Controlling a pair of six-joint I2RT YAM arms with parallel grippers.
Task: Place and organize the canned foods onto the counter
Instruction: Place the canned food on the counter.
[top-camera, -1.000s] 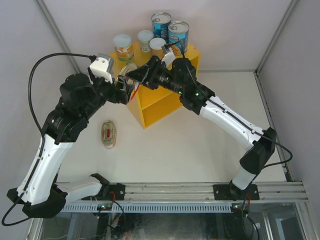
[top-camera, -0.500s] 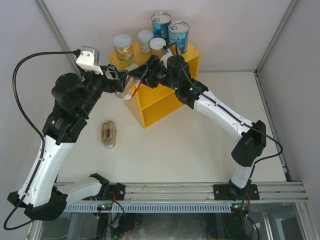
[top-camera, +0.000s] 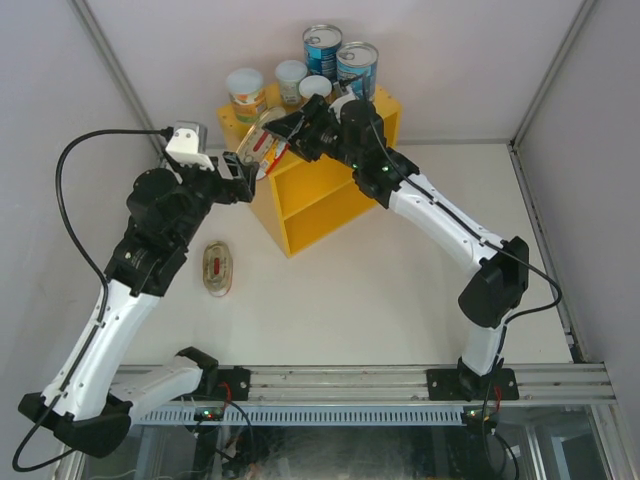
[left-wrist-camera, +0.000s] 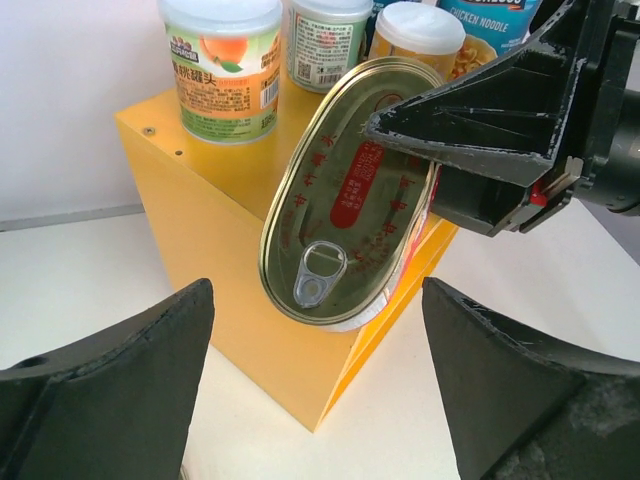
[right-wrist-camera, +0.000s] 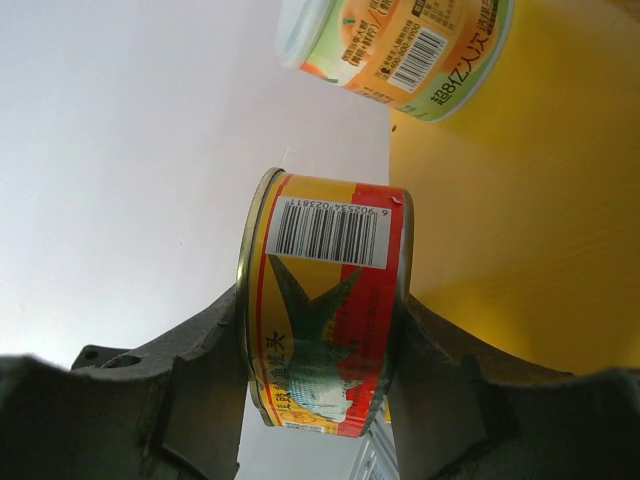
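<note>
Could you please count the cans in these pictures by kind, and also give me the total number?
Tall blue-labelled cans: 2
Pale-lidded round cans: 3
Flat oval tins: 2, one held by the right gripper, one lying on the table
Total: 7

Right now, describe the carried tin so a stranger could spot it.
Start at the yellow counter. By its top left corner, the right pincer clamps an oval tin, tilted on edge. Unlike the round cans standing on top, it is flat, with a gold pull-tab lid.
</note>
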